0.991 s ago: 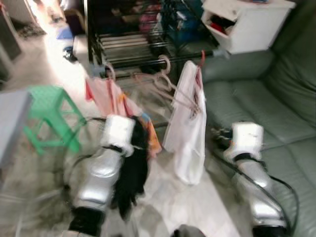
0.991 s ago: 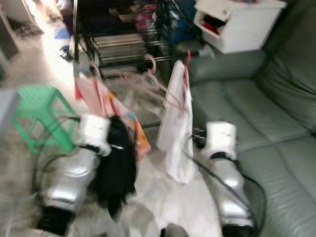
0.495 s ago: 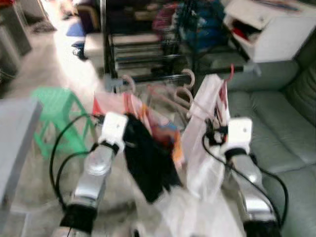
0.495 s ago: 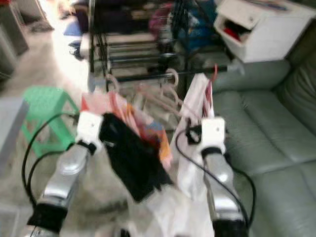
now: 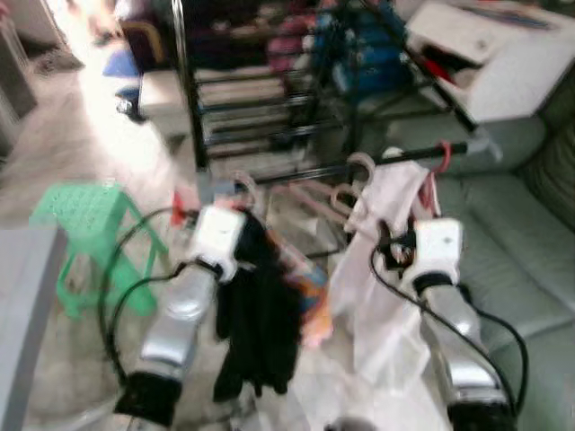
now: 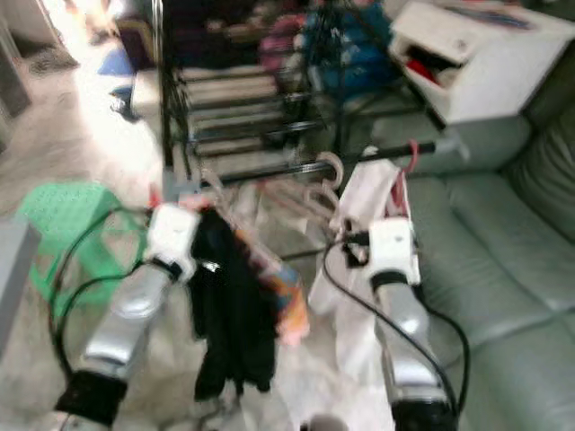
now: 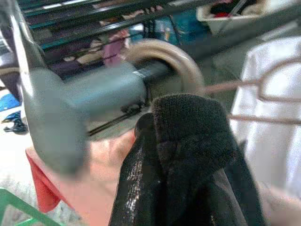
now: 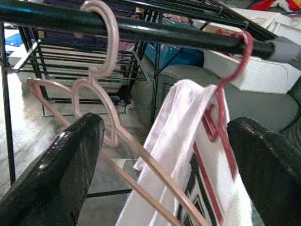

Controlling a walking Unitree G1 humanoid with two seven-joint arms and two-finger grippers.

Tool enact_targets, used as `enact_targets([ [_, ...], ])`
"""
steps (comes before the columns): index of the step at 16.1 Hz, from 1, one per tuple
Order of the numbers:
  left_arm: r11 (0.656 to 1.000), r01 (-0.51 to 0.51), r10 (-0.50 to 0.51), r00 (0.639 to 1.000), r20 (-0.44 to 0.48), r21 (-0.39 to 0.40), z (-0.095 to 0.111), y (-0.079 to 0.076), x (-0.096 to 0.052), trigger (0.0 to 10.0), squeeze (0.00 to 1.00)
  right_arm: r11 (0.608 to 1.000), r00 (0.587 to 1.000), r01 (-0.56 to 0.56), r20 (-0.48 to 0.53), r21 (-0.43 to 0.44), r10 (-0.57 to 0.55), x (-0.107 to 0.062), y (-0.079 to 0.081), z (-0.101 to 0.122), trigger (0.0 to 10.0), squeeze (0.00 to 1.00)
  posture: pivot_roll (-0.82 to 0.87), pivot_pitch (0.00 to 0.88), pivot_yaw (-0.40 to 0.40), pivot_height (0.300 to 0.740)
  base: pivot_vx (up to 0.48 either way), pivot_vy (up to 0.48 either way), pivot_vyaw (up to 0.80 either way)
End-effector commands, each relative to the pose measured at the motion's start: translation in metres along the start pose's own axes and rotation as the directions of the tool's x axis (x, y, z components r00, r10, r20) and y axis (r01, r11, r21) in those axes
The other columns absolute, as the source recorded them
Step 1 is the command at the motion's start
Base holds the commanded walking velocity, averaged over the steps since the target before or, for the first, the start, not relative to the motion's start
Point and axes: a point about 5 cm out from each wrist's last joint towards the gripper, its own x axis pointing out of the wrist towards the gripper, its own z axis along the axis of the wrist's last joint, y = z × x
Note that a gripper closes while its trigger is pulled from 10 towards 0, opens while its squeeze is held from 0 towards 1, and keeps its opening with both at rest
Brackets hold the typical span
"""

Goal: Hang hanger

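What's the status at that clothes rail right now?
Left gripper carrying the black garment near the black metal rail. Right gripper jaws open below it. White shirt on red hanger and pink hangers crowd the rail.

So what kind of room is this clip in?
Most likely a living room in a home used for drying laundry: a grey-green sofa on the robot's right, a black clothes rail carrying hangers and a white shirt, and a green plastic stool on the pale floor.
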Motion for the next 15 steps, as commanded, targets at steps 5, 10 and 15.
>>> enact_targets([
  [5, 1.000, 0.023, -0.022, 0.998, 0.052, -0.011, 0.014, -0.009, 0.006, 10.0, 0.00, 0.993, 0.986, -0.081, -0.154, -0.084, 0.067, 0.009, -0.022, -0.021, 10.0, 0.00, -0.05, 0.026, -0.007, 0.740, 0.000, 0.000, 0.00],
  [10, 0.999, 0.049, -0.048, 0.998, 0.036, -0.007, 0.013, -0.012, 0.001, 10.0, 0.00, 0.933, 0.925, -0.317, -0.274, -0.169, 0.264, 0.036, -0.042, -0.022, 10.0, 0.00, -0.04, 0.068, -0.006, 0.740, 0.000, 0.000, 0.00],
  [15, 0.998, 0.060, -0.060, 0.998, 0.019, 0.003, 0.011, -0.008, -0.002, 10.0, 0.00, 0.871, 0.861, -0.446, -0.363, -0.205, 0.355, 0.059, -0.056, -0.015, 4.7, 0.00, -0.01, 0.073, 0.001, 0.740, 0.000, 0.000, 0.00],
])
